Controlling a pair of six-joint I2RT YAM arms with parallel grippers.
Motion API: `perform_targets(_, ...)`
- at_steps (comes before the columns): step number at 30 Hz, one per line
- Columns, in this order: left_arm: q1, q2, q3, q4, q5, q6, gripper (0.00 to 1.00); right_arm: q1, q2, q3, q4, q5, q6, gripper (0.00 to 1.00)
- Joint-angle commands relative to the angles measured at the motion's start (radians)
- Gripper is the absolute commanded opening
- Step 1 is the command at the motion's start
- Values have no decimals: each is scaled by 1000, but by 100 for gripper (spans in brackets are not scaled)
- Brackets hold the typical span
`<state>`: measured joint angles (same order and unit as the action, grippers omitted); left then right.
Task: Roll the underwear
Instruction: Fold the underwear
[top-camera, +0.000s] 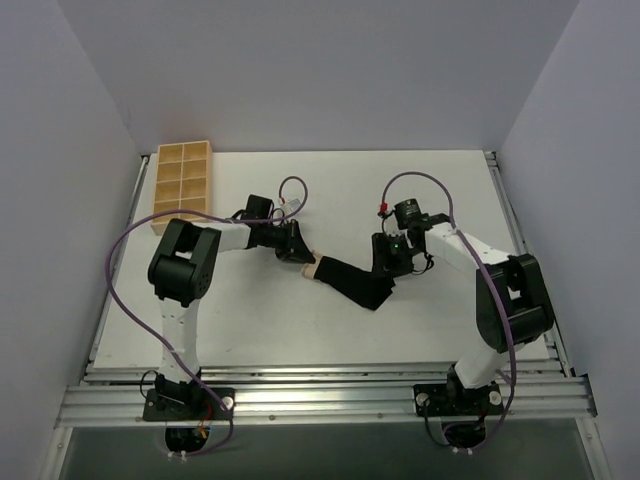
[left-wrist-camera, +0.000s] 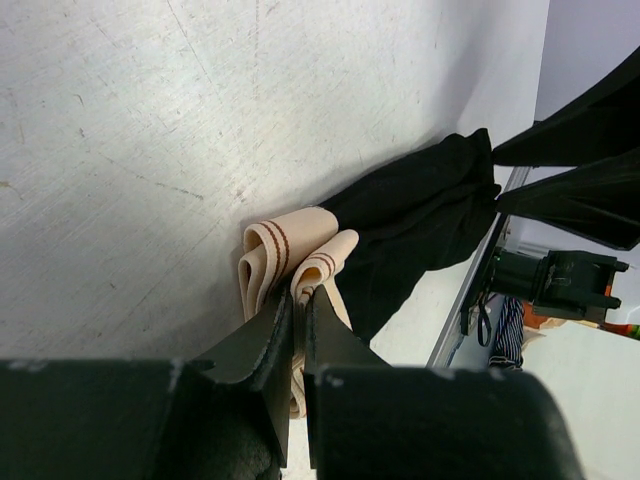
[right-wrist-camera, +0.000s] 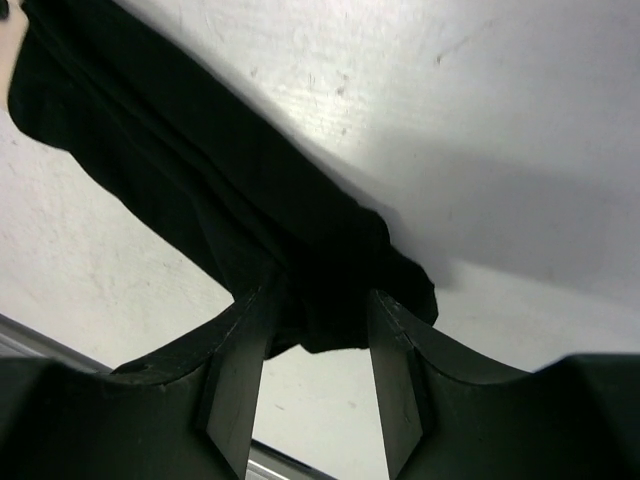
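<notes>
The underwear (top-camera: 350, 281) lies stretched in a long black strip across the middle of the table, its beige waistband end toward the left. My left gripper (top-camera: 303, 258) is shut on the folded waistband (left-wrist-camera: 285, 245), pinched between the fingertips (left-wrist-camera: 298, 300), with the black fabric (left-wrist-camera: 420, 215) trailing away beyond. My right gripper (top-camera: 386, 270) stands at the strip's other end. Its jaws (right-wrist-camera: 322, 295) are partly open, and the bunched black end (right-wrist-camera: 330, 290) sits between the tips, with bare table showing in the gap below.
A tan wooden compartment tray (top-camera: 181, 185) stands at the far left of the table. Metal rails (top-camera: 320, 385) run along the near edge, and grey walls close in both sides.
</notes>
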<state>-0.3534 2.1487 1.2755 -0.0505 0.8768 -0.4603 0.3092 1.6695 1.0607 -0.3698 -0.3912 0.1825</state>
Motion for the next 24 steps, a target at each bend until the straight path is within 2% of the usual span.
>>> perform_targets(1, 7, 45, 18, -22, -70, 41, 2, 7, -63, -34, -26, -17, 21, 40)
perform_targets(18, 7, 46, 19, -17, -71, 34, 2, 54, -63, -57, 2, -17, 41, 34)
perform_targets(21, 7, 46, 19, -20, -71, 37, 2, 56, -54, -56, -1, 2, 40, 32)
perform_targets(24, 7, 46, 19, -25, -71, 41, 2, 56, -47, -35, -23, 44, 37, 24)
